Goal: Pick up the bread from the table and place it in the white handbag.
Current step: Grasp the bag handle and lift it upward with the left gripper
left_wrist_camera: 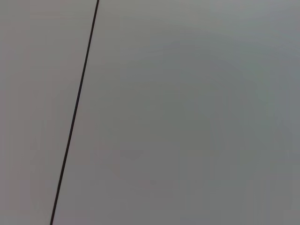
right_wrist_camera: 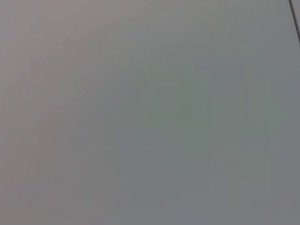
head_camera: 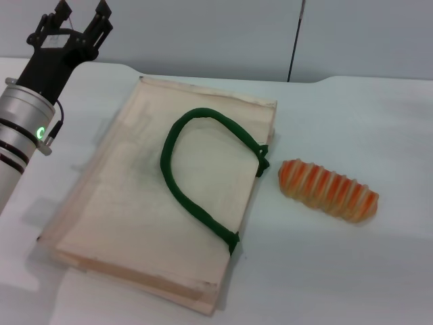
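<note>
Beside the flat white handbag (head_camera: 169, 203), bread (head_camera: 328, 189) lies on the surface (head_camera: 379, 271); left pincer (head_camera: 82, 15) raised, parted, empty. Closed bag mouth risks blocking insertion.

Orange-and-cream striped bread (head_camera: 328, 189), cream white handbag (head_camera: 135, 203) with dark green rope handle (head_camera: 193, 196), white table (head_camera: 352, 271).

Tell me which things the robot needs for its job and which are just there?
Needed:
the bread, lying on the table
the white handbag, flat beside the bread
the left gripper, open, raised near the bag's far corner

Just there:
the grey wall behind the table
</note>
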Action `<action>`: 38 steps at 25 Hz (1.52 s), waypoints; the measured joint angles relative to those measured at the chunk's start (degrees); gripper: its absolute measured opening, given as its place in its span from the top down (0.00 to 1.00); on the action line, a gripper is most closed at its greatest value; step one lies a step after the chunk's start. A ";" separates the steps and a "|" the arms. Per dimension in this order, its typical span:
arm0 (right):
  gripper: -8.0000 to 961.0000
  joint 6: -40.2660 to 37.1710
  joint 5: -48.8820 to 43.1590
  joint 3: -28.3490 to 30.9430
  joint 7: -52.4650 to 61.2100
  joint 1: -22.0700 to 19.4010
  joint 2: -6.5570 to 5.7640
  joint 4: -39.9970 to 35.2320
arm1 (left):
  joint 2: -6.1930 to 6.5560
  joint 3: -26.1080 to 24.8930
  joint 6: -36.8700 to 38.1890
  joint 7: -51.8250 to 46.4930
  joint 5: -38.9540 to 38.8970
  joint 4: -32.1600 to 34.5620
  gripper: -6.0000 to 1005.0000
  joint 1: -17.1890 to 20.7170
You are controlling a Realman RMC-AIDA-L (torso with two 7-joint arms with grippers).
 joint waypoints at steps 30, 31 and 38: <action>0.09 -0.27 0.00 0.00 0.09 -0.09 -0.05 -0.06 | 4.12 1.29 0.49 -60.14 30.87 -19.65 0.20 -8.44; 0.09 -0.26 0.00 0.00 0.09 -0.12 -0.05 -0.05 | 4.45 1.65 1.62 -63.14 33.35 -21.14 0.20 -9.23; 0.10 -0.13 0.00 0.00 0.09 -0.26 -0.08 -0.02 | 6.06 1.91 8.33 -76.78 53.08 -32.39 0.20 -15.47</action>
